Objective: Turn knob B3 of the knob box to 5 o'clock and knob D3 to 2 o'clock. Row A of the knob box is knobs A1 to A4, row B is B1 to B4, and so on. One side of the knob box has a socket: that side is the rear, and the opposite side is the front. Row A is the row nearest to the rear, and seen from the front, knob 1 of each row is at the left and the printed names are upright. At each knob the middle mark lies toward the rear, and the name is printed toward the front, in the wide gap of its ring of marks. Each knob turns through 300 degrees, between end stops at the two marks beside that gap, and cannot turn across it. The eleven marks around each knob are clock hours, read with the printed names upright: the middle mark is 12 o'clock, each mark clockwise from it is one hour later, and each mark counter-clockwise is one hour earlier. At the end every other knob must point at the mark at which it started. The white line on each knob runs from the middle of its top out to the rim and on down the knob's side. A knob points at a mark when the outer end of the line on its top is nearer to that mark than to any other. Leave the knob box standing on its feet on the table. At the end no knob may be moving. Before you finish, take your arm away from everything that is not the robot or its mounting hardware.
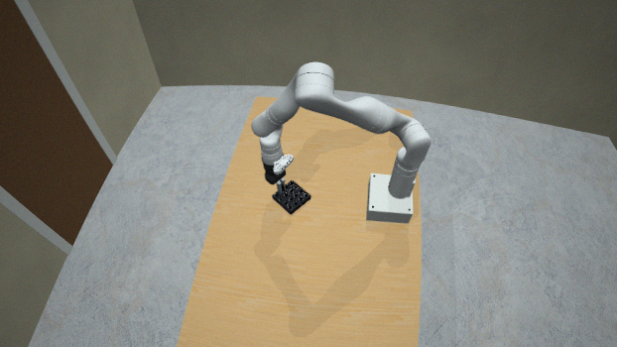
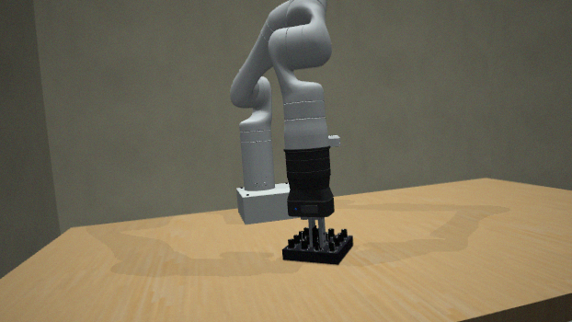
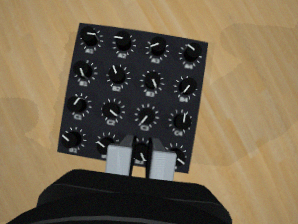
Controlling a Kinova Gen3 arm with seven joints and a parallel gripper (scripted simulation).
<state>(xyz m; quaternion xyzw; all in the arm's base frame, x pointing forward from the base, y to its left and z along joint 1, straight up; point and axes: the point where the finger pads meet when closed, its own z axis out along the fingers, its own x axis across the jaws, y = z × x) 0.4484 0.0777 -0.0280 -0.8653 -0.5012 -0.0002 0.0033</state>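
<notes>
1. The gripper [image 1: 282, 191] [image 2: 317, 246] [image 3: 141, 151] is clenched around knob D3 [image 3: 142, 148], one finger on its left and one on its right in the wrist view.
2. The knob box [image 1: 292, 210] [image 2: 313, 257] [image 3: 134, 75] lies directly below the gripper, on the wooden table [image 1: 317, 258] [image 2: 193, 294] [image 3: 30, 185]. From the top, it is left of the arm's white base [image 1: 377, 215] [image 2: 262, 209].
3. In the wrist view, knob D3 is in the near row, third from the left. Its white line slants toward the near right.
4. Knob B3 [image 3: 150, 79] stands farther off in the same column, apart from the fingers, in the second row from the far edge. Its line points at about 5 o'clock.
5. The counts are one arm [image 1: 367, 111] [image 2: 301, 46], one gripper with two fingers, and one box.
6. Sixteen knobs stand on the box in four rows of four; the fingers partly cover the near row.
</notes>
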